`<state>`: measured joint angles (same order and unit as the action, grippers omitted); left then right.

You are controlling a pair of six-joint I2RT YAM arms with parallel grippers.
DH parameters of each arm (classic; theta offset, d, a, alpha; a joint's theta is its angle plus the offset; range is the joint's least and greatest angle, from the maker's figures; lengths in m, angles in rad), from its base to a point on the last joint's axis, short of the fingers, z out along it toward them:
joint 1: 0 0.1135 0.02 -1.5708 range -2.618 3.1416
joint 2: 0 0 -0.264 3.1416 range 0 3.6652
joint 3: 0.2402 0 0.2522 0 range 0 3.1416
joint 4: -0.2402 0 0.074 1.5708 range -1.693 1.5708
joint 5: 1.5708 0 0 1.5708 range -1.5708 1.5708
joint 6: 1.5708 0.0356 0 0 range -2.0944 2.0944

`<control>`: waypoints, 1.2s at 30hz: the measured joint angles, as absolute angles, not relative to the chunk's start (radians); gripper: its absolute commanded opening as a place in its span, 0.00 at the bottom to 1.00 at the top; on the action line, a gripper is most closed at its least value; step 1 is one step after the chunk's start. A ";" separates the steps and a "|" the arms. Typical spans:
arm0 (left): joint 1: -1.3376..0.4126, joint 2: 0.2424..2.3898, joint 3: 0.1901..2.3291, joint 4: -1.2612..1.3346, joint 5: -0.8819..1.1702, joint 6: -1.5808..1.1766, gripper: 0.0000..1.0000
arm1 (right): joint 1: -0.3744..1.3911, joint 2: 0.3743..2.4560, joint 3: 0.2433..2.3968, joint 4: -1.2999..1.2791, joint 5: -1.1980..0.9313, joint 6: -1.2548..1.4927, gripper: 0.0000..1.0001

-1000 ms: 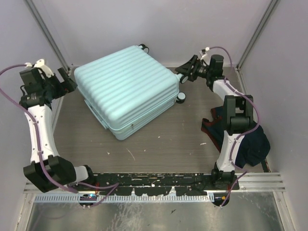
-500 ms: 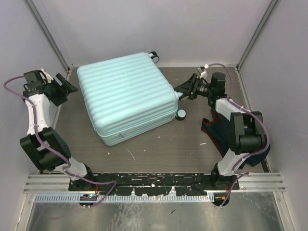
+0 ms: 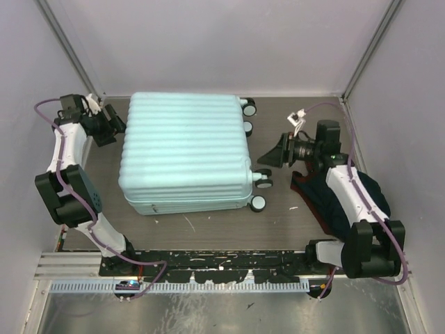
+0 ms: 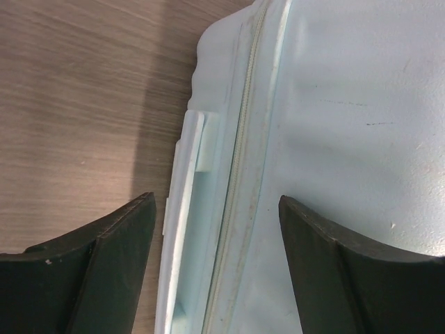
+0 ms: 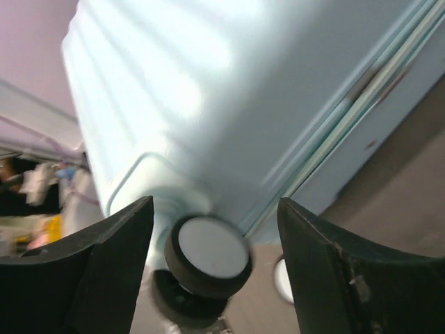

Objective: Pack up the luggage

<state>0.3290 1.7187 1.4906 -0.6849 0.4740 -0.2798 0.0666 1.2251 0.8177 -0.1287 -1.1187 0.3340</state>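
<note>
The luggage (image 3: 184, 153) is a pale mint-blue ribbed suitcase, closed and lying flat in the middle of the table, its dark wheels (image 3: 263, 182) on the right side. My left gripper (image 3: 115, 126) is at its far left edge. In the left wrist view this gripper (image 4: 215, 202) is open, straddling the side handle (image 4: 182, 209) and zipper seam without pinching them. My right gripper (image 3: 274, 156) faces the wheel side. Seen from the right wrist, it (image 5: 215, 203) is open with one wheel (image 5: 208, 254) between its fingers, apart from both.
Dark clothing (image 3: 348, 202) lies bunched at the right under my right arm. Grey walls close in the table on the left, far and right sides. A metal rail (image 3: 222, 264) with the arm bases runs along the near edge.
The luggage has turned clockwise and now sits square to the table. My left gripper came in to its far left edge. My right gripper drew nearer, down to the wheels.
</note>
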 measured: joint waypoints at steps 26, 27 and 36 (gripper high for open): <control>0.205 1.800 1.554 -0.677 0.515 -0.265 0.75 | 0.001 1.950 1.682 -0.446 -0.835 -0.960 1.00; 0.205 1.800 1.554 -0.677 0.515 -0.265 0.75 | 0.015 1.973 1.697 -0.432 -0.831 -0.966 1.00; 0.205 1.801 1.554 -0.677 0.515 -0.268 0.75 | 0.073 2.181 1.907 -0.365 -0.794 -0.997 0.93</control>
